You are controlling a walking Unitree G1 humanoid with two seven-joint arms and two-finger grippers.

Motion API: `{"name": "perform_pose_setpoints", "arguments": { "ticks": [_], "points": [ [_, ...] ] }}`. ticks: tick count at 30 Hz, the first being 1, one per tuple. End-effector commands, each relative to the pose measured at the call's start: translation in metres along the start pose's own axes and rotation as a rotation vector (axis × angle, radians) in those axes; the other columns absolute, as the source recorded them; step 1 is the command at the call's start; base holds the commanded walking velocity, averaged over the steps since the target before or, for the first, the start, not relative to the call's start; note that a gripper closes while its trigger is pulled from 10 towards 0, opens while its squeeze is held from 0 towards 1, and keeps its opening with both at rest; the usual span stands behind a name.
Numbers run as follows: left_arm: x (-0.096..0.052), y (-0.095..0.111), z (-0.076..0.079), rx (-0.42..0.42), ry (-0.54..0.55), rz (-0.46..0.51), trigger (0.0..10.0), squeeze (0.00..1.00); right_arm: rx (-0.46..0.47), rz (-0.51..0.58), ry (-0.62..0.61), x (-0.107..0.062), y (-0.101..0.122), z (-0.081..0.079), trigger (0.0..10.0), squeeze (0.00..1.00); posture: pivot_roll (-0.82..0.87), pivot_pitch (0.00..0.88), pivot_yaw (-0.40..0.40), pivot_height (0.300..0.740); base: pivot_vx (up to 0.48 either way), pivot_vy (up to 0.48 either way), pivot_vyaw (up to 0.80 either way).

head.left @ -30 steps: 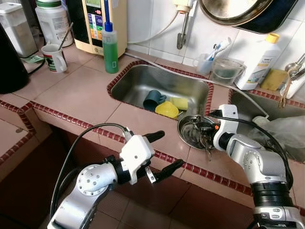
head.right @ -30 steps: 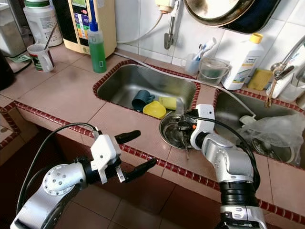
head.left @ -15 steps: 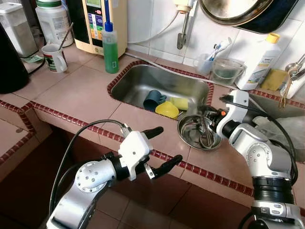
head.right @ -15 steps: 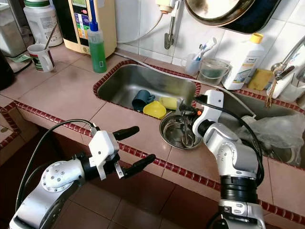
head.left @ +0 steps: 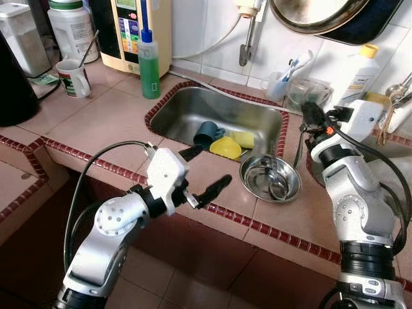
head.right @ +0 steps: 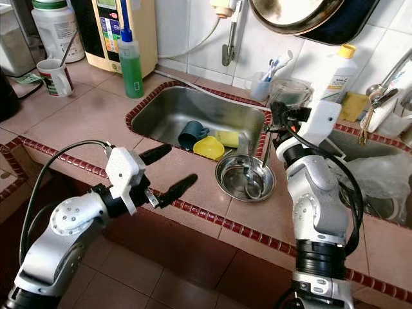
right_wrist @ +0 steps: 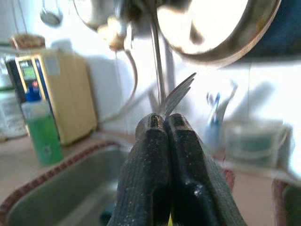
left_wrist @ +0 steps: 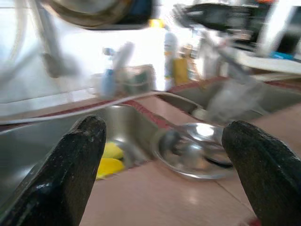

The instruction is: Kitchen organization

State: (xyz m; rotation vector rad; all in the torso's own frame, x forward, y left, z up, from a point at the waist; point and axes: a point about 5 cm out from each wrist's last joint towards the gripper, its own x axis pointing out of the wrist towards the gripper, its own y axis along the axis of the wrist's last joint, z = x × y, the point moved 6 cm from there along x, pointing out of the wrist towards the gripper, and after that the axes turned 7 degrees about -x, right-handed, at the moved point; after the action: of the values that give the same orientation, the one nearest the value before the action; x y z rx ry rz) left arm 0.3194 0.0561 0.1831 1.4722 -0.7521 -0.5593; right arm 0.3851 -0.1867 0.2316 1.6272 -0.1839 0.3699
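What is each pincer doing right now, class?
Left pincer: open, empty, above the counter edge.
Right pincer: shut on a fork, raised above the steel bowl.

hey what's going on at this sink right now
The robot is sorting cutlery at a tiled kitchen counter. Its right gripper is shut on a fork, held up above the counter between the two sinks. A spoon lies in the steel bowl on the counter edge. The left gripper is open and empty, hovering in front of the counter. A blue cup and yellow items lie in the sink.
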Motion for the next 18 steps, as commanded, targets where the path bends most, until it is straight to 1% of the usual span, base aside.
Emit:
{"name": "perform_pose_setpoints", "arguments": {
  "ticks": [1,2,5,6,8,12,13,15,18],
  "points": [
    [0.004,0.003,-0.012,0.02,0.059,0.011,10.0,0.0,-0.067,0.054,0.005,-0.003,0.009,-0.003,10.0,0.0,0.08,0.0,-0.066,0.74,0.0,0.0,0.0],
    [0.007,0.004,-0.022,-0.001,0.115,0.017,10.0,0.0,-0.078,0.058,0.002,-0.007,0.005,-0.006,10.0,0.0,0.07,0.0,-0.063,0.74,0.0,0.0,0.0],
    [0.009,0.01,-0.031,-0.02,0.168,0.058,10.0,0.0,-0.09,0.087,0.007,-0.011,0.007,-0.01,10.0,0.0,0.07,0.0,-0.058,0.74,0.0,0.0,0.0],
    [0.011,0.012,-0.039,-0.033,0.216,0.075,10.0,0.0,-0.107,0.106,0.0,-0.014,0.009,-0.011,10.0,0.0,0.07,0.0,-0.058,0.74,0.0,0.0,0.0],
    [0.013,0.014,-0.048,-0.056,0.264,0.085,10.0,0.0,-0.13,0.13,-0.015,-0.016,0.012,-0.012,10.0,0.0,0.07,0.0,-0.054,0.74,0.0,0.0,0.0],
    [0.015,0.016,-0.059,-0.083,0.31,0.097,10.0,0.0,-0.15,0.144,-0.015,-0.017,0.011,-0.016,10.0,0.0,0.06,0.0,-0.047,0.74,0.0,0.0,0.0],
    [0.015,0.016,-0.066,-0.087,0.34,0.094,10.0,0.0,-0.16,0.152,-0.002,-0.018,0.011,-0.021,10.0,0.0,0.06,0.0,-0.045,0.74,0.0,0.0,0.0],
    [0.015,0.015,-0.07,-0.094,0.354,0.091,10.0,0.0,-0.169,0.157,0.007,-0.018,0.011,-0.023,10.0,0.0,0.06,0.0,-0.043,0.74,0.0,0.0,0.0],
    [0.013,0.016,-0.083,-0.089,0.392,0.087,10.0,0.0,-0.182,0.16,0.012,-0.019,0.01,-0.024,10.0,0.0,0.06,0.0,-0.044,0.74,0.0,0.0,0.0]
  ]
}}
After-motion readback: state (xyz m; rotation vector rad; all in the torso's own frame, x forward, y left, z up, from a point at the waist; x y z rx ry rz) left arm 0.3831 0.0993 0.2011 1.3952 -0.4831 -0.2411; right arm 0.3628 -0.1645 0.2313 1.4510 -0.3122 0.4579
